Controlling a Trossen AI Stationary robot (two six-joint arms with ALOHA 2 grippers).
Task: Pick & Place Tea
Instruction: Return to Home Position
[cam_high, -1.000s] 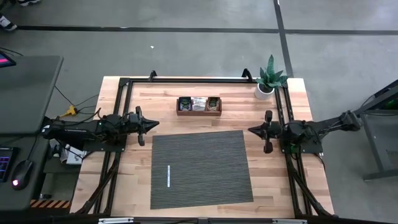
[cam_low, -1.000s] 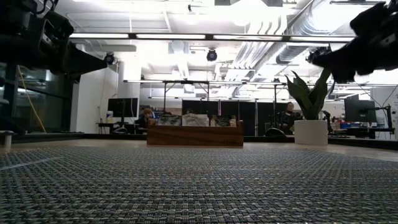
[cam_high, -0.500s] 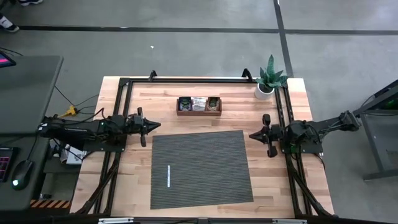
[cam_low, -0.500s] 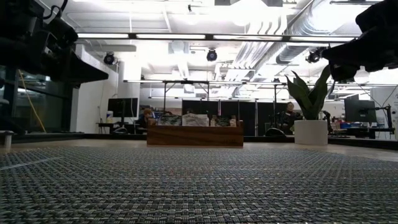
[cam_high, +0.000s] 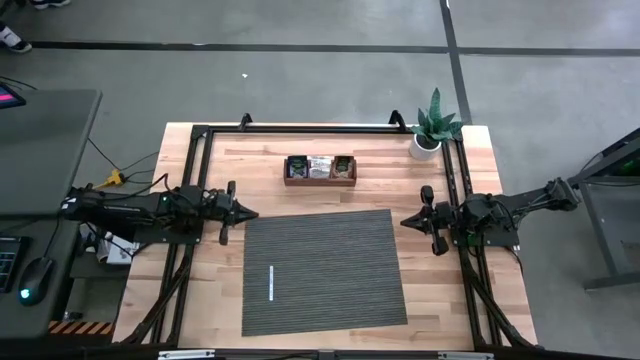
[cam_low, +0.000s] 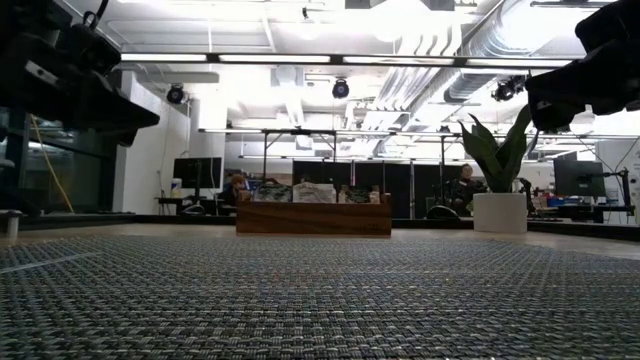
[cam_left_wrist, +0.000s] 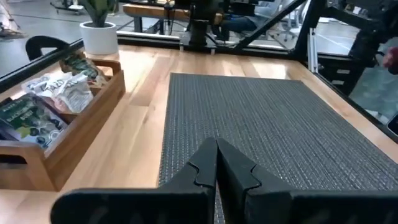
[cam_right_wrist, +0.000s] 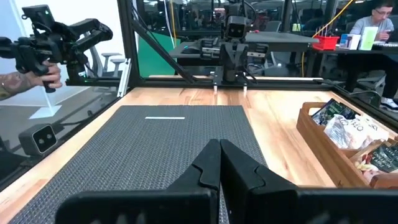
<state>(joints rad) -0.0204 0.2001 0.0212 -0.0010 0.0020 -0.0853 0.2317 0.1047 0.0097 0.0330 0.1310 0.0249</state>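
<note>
The tea sachets (cam_high: 319, 167) stand on edge in a small wooden tray (cam_high: 319, 180) on the table's far half; white, dark and green-black packets show in the left wrist view (cam_left_wrist: 53, 96) and in the right wrist view (cam_right_wrist: 345, 130). My left gripper (cam_high: 244, 214) hangs shut over the grey mat's far left corner. My right gripper (cam_high: 404, 220) hangs shut at the mat's far right edge. Both hang off the table, well short of the tray.
A grey woven mat (cam_high: 322, 271) covers the near middle, with a thin white strip (cam_high: 270, 282) on its left part. A potted plant (cam_high: 432, 125) stands at the far right corner. Black frame rails (cam_high: 192, 170) run along both sides. A person's hand (cam_right_wrist: 25, 74) shows beyond the table.
Both arms drew a little toward the table's near edge. The left gripper also rolled about its own axis. Neither touched anything; the tray and sachets stayed put.
</note>
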